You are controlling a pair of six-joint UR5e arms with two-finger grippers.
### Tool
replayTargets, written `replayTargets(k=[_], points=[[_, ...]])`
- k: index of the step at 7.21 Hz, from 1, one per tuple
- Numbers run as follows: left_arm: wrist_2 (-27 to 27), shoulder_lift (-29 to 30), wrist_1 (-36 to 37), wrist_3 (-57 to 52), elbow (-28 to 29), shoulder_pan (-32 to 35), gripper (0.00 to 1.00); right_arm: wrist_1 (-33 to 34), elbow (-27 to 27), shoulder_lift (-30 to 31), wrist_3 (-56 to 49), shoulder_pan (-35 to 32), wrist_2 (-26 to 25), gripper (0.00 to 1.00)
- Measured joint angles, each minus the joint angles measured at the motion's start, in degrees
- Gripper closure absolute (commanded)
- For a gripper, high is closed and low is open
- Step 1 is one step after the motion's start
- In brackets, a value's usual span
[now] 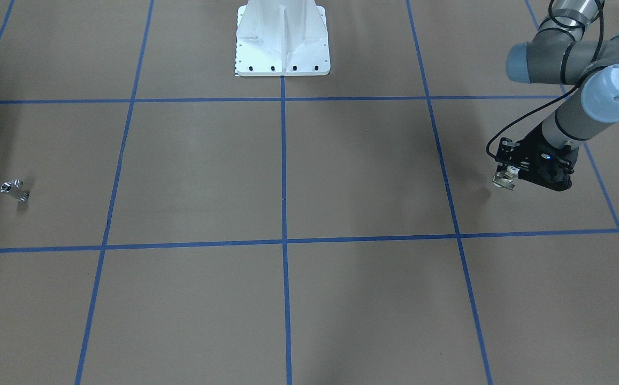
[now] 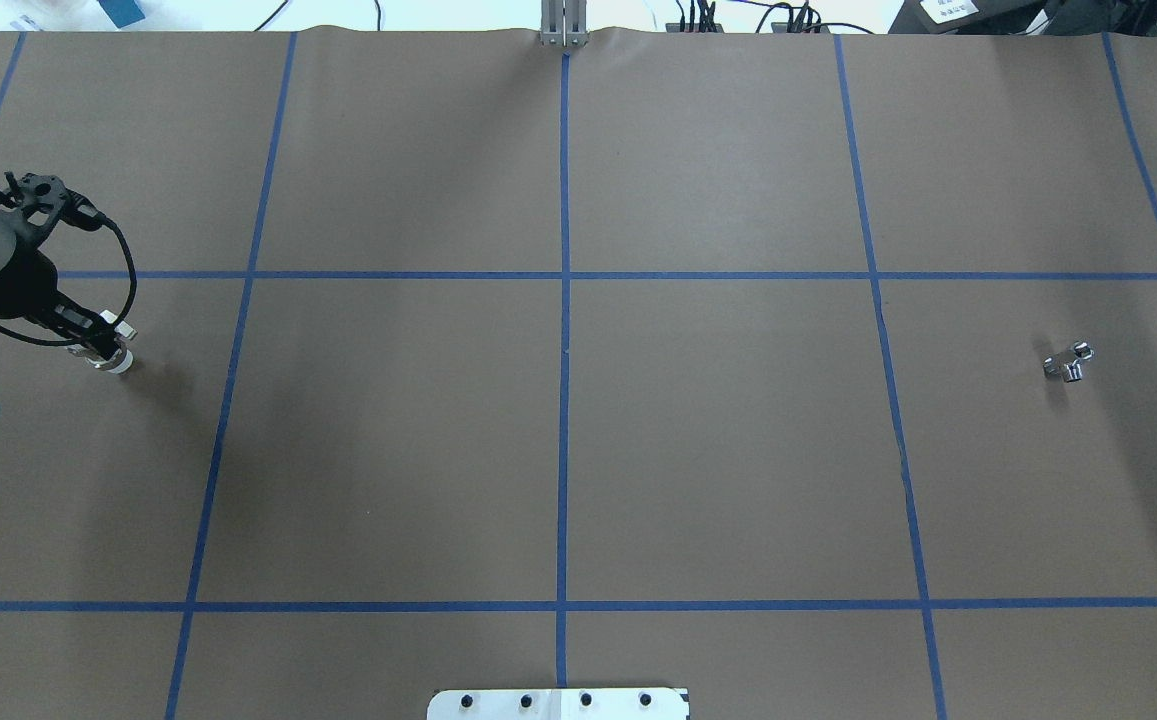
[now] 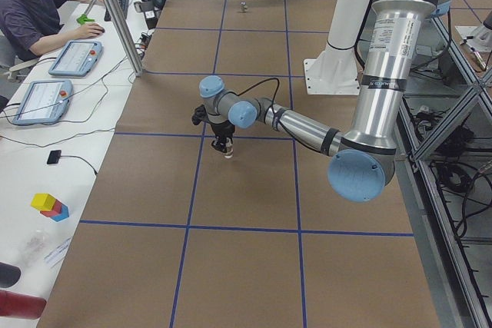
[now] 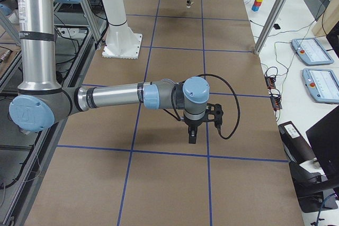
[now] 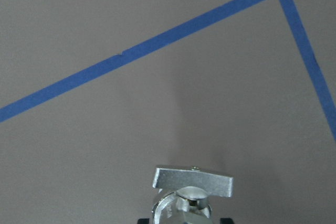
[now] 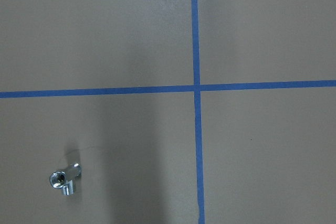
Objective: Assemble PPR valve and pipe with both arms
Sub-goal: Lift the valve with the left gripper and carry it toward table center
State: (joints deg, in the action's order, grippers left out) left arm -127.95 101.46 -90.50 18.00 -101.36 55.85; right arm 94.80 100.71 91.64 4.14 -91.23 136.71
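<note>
My left gripper [image 1: 506, 179] was clamped on the valve [image 5: 193, 182], a silver body with a flat bar handle and a white end. It hung low over the table at the robot's far left, but did not touch it. The left arm [image 3: 377, 74] reached out to it from the white pedestal [image 1: 282, 48].

The right gripper [image 4: 192, 137] pointed straight down from the right arm [image 4: 111, 98]. It showed only in the side view, so I could not tell how its jaws stood. Its wrist camera looked down on the metal fitting [image 6: 65, 177], lying alone on the robot's right, well apart from the valve.

Brown paper [image 2: 718, 450] covered the table, squared off with blue tape [image 2: 564, 400]. Beyond an aluminium post [image 3: 115, 17] stood a white bench with teach pendants [image 3: 74, 57] and coloured blocks [image 3: 49, 206], where a person [image 3: 34, 13] sat.
</note>
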Motion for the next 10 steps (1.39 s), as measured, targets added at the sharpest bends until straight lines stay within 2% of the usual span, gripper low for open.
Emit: replayTargets(k=[2, 4, 6, 8, 9, 10], points=[[-0.1, 10.9, 11.8, 11.6, -2.4, -0.5, 1.00, -0.2, 0.0, 0.3, -0.1, 0.0, 0.0, 0.00], [-0.6, 21.3, 14.2, 30.6, -0.4, -5.8, 1.00, -0.2, 0.2, 0.6, -0.4, 0.0, 0.0, 0.00], [-0.5, 35.3, 14.0, 45.2, 9.6, -11.3, 1.00, -0.2, 0.4, 1.2, -0.6, 0.0, 0.3, 0.00], [0.1, 49.0, 12.2, 48.6, 25.3, -14.0, 1.00, -0.2, 0.4, 1.2, -0.5, 0.0, 0.5, 0.00], [0.9, 53.5, 7.5, 49.1, 33.6, -14.5, 1.00, -0.2, 0.4, 1.3, -0.5, 0.0, 1.0, 0.00], [1.5, 55.5, 2.4, 49.6, 39.7, -14.7, 1.00, -0.2, 0.4, 1.3, -0.4, 0.0, 1.9, 0.00]])
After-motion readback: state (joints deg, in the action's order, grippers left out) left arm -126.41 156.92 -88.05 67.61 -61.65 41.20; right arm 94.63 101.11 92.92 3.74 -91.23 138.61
